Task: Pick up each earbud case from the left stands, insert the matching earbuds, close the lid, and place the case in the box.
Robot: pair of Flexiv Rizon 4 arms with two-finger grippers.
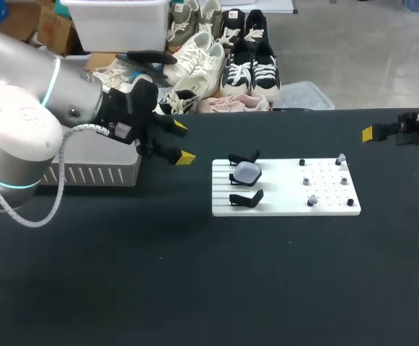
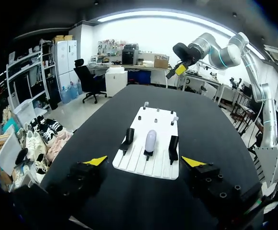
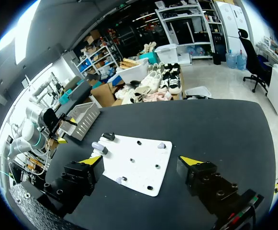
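A white board (image 1: 285, 189) holds three black stands on its left side. The middle stand carries a pale lavender earbud case (image 1: 247, 171); the far stand (image 1: 244, 157) and the near stand (image 1: 247, 198) are bare. Small lavender earbuds (image 1: 341, 158) (image 1: 312, 200) sit on pegs at the board's right. My left gripper (image 1: 182, 142) hangs open left of the board, holding nothing. In the left wrist view my left gripper (image 2: 144, 161) faces the case (image 2: 150, 140) ahead. My right gripper (image 1: 371, 133) stays open far right. In its own view my right gripper (image 3: 141, 160) faces the board (image 3: 143, 165).
A grey slatted box (image 1: 97, 171) stands at the table's left edge, behind my left arm, and also shows in the right wrist view as the grey box (image 3: 83, 120). Bare black tabletop (image 1: 195, 288) spreads in front of the board.
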